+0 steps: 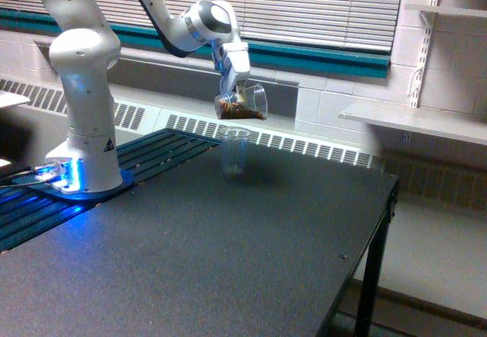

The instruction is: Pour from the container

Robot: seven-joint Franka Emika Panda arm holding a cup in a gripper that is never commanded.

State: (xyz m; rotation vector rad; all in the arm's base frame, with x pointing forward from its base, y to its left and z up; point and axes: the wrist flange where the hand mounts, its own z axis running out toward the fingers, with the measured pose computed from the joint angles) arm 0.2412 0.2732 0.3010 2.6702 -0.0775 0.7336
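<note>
Start at the exterior view's left: you see the white robot arm's base (82, 135) standing on the dark slatted surface beside the speckled table (228, 253), well to the left of the small slim clear plastic tumbler (235, 151). Above that upright tumbler, the gripper (235, 87) is clenched around the clear plastic beaker-like container (242, 104). The container lies tipped nearly on its side, long axis close to horizontal, mouth facing the exterior view's right, brown nut-like pieces (233, 111) inside.

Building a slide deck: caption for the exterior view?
Panda gripper holds the tilted container of brown pieces above the small tumbler on the black table.
</note>
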